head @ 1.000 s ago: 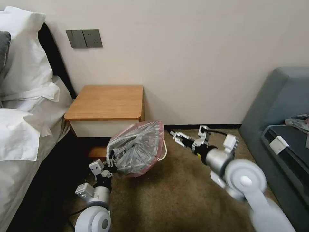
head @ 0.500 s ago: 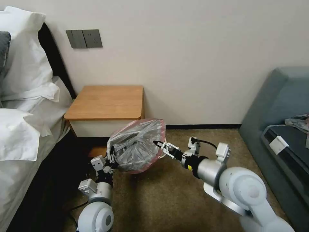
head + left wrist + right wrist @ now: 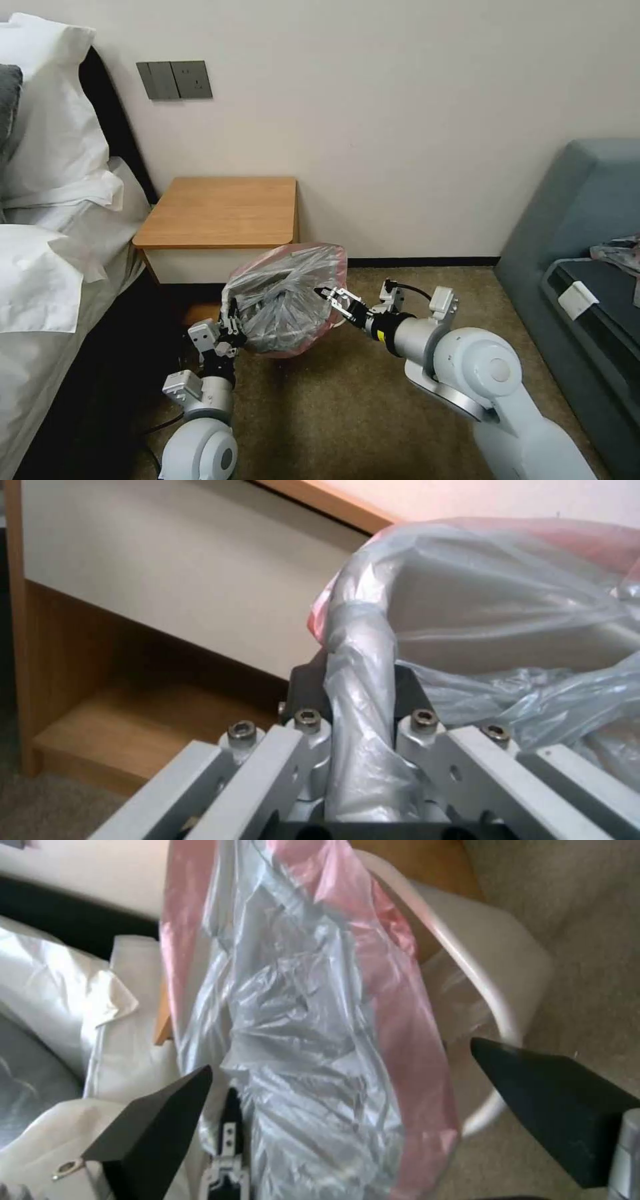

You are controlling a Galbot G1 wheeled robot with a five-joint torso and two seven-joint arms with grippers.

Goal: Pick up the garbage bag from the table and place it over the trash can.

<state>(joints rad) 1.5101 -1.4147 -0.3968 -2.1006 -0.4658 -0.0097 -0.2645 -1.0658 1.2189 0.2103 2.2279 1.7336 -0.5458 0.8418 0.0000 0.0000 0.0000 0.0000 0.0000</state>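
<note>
The garbage bag (image 3: pixel 283 300), crinkly grey with a pink rim, hangs spread above the carpet in front of the table (image 3: pixel 220 210). My left gripper (image 3: pixel 231 327) is shut on the bag's left edge; the left wrist view shows a bunched fold of the bag (image 3: pixel 467 605) clamped in the left gripper (image 3: pixel 360 690). My right gripper (image 3: pixel 327 297) is open at the bag's right side. In the right wrist view the right gripper (image 3: pixel 341 1056) straddles the bag (image 3: pixel 300 1040) near its pink rim. The cream trash can (image 3: pixel 507 960) stands just behind the bag, largely covered by it.
A bed with white pillows (image 3: pixel 47 220) runs along the left, close to the table. A grey sofa (image 3: pixel 580 267) with items on it stands at the right. Brown carpet (image 3: pixel 347 413) lies open between them, and the wall is behind.
My right arm has swung left across the carpet, bringing its open gripper up to the bag's right edge. The left gripper still holds the bag in nearly the same place.
</note>
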